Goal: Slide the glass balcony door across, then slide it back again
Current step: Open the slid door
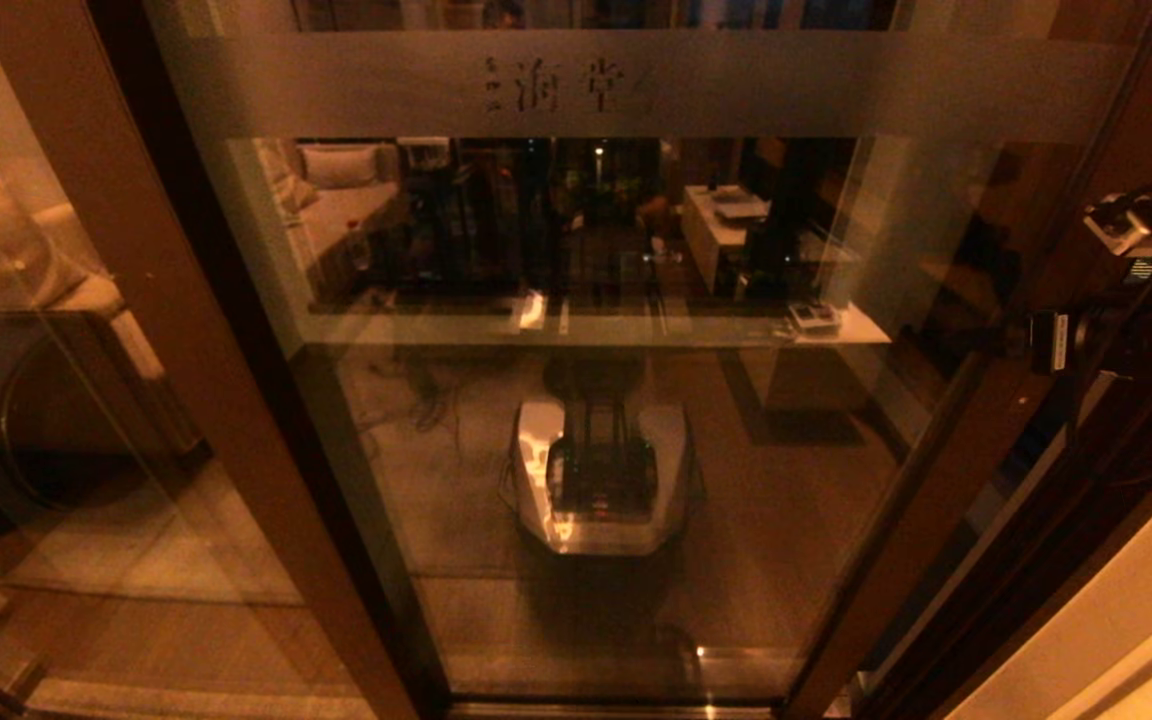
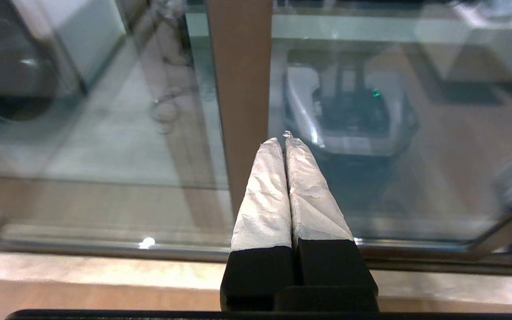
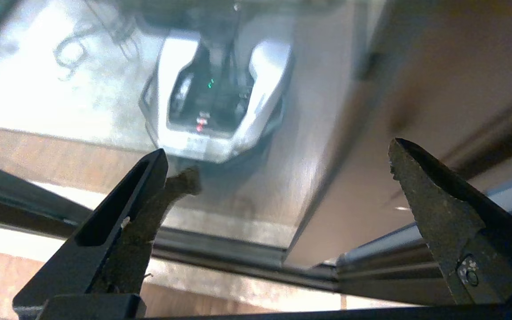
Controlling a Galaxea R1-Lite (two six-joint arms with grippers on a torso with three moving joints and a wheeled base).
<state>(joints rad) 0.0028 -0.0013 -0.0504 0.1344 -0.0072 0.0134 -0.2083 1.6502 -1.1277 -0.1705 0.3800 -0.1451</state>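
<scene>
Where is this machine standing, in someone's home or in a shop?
Probably a home, at the glass balcony door. Its panes show a sofa with cushions and a low white table, like a living room. The frosted band bears faint characters.

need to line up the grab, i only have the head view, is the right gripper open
Observer: Yes. In the right wrist view the right gripper stands wide open, holding nothing.
Operator: what's in front of it
Observer: Between its fingers lie the brown stile of the glass balcony door and the floor track.
Operator: and the left gripper
Observer: The left gripper is shut on nothing, pointing at the other brown upright.
</scene>
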